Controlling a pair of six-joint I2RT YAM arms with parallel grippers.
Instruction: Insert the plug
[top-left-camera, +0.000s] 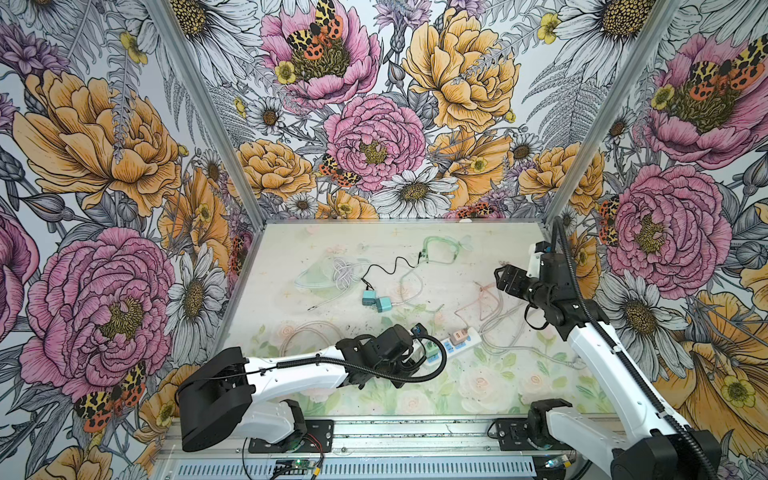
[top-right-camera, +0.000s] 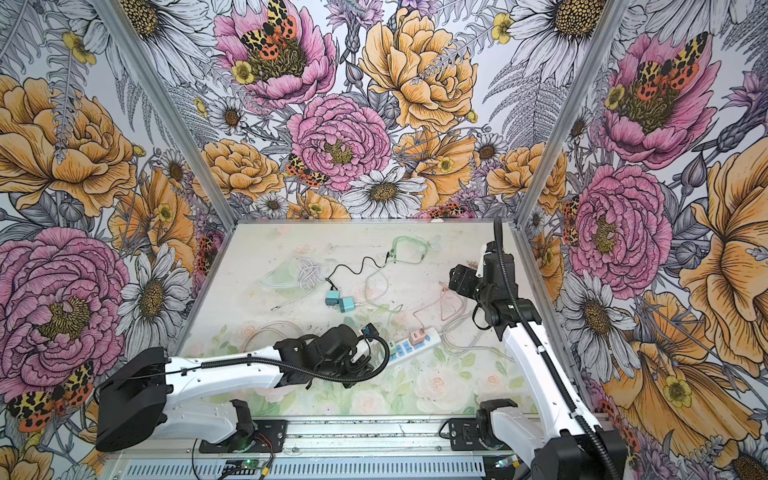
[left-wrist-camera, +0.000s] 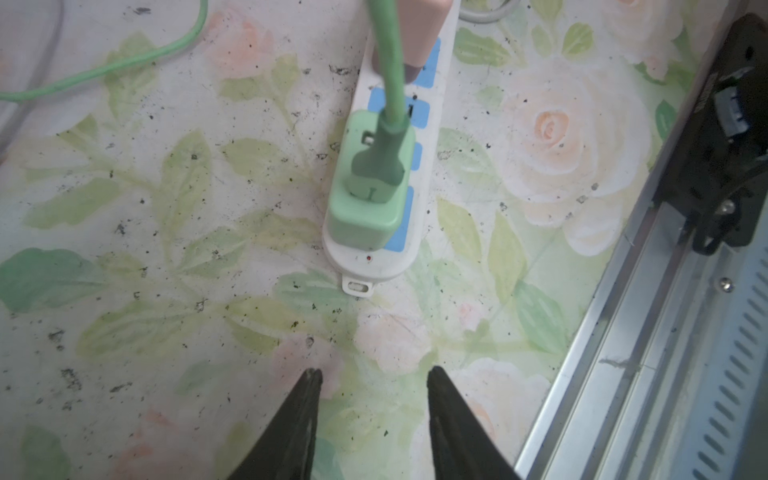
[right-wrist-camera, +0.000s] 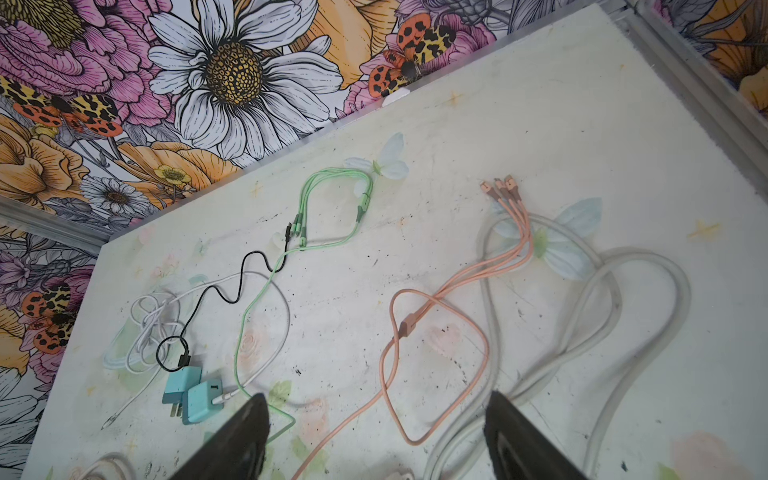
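A green plug (left-wrist-camera: 365, 216) with a green cable sits pushed into the end socket of the white power strip (left-wrist-camera: 374, 264). My left gripper (left-wrist-camera: 374, 374) is just short of the strip's end and above the mat. It is open, with only the mat showing between its fingers. In both top views the green plug (top-left-camera: 432, 351) stands on the strip (top-left-camera: 471, 334) right beside my left wrist. My right gripper (top-left-camera: 505, 280) hovers open over loose cables at the right, and in the right wrist view that gripper (right-wrist-camera: 376, 399) holds nothing.
A pink plug (top-left-camera: 459, 336) sits further along the strip. Two teal chargers (top-left-camera: 376, 301) lie mid-table with black and white cables. A pink cable (right-wrist-camera: 436, 299), a green cable (right-wrist-camera: 332, 178) and the strip's thick white cord (right-wrist-camera: 602, 332) sprawl over the mat. The metal front rail (left-wrist-camera: 623, 374) runs close to my left gripper.
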